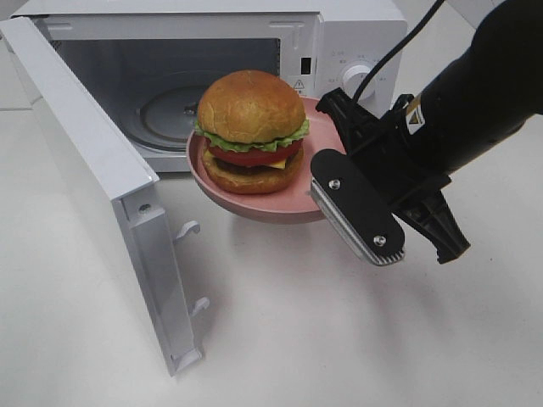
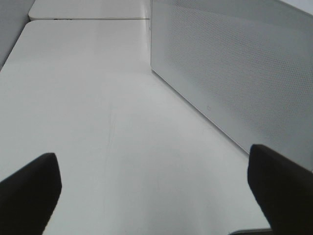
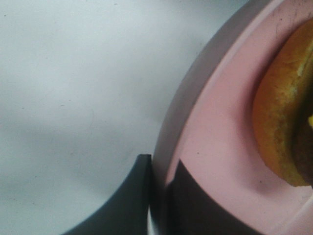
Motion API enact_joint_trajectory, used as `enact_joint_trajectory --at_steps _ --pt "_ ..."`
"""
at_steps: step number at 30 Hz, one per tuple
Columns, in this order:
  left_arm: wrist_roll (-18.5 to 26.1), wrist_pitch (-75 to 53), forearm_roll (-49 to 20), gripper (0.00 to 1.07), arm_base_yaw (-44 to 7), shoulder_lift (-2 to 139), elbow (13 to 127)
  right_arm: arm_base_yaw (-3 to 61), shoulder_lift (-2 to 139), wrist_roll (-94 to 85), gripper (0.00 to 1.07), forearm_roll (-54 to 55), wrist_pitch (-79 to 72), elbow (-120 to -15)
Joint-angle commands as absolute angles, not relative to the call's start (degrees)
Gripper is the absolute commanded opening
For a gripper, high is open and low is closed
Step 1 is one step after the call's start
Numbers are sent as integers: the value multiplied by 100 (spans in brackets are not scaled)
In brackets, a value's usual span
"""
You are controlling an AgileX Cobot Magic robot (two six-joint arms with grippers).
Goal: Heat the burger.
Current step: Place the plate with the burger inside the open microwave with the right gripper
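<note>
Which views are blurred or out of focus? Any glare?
Exterior high: sharp, evenly lit, only a mild sheen on the burger. Right wrist: plate rim and right gripper soft, too close to focus. Left wrist: left gripper dark and blurred; microwave wall sharper.

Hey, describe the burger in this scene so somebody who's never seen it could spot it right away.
Find the white microwave with its door open. In front of its opening, the right gripper holds a round pink plate by the rim. The burger sits on it: the only food there, tall, with glossy brown bun, green lettuce and red tomato.
</note>
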State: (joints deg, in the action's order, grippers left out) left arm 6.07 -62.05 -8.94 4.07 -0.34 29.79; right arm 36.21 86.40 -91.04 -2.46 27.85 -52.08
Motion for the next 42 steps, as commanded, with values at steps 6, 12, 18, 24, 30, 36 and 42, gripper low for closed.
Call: enact_joint_trajectory --at_steps 6,12,18,24,30,36,42 --pt "584 -6131 -905 96 424 -138 2962 3610 9041 -9236 0 -178 2315 -5707" --pt "584 -6131 -905 96 424 -138 2962 3615 9248 -9666 0 201 2183 -5890" --pt "584 -6131 -905 96 424 -138 2962 3615 9460 -9855 0 372 2183 -6119" --pt "584 -6131 -905 96 424 -138 2962 3615 9735 -10004 0 590 2189 -6406" --pt "584 -6131 -905 96 424 -138 2962 3604 10032 -10061 0 676 2189 -6727" --pt "584 -6131 -905 96 424 -138 2962 3604 10359 -10055 0 670 2206 -7076" --pt "584 -6131 -905 96 424 -138 2962 3604 10605 -10055 0 590 2189 -7317"
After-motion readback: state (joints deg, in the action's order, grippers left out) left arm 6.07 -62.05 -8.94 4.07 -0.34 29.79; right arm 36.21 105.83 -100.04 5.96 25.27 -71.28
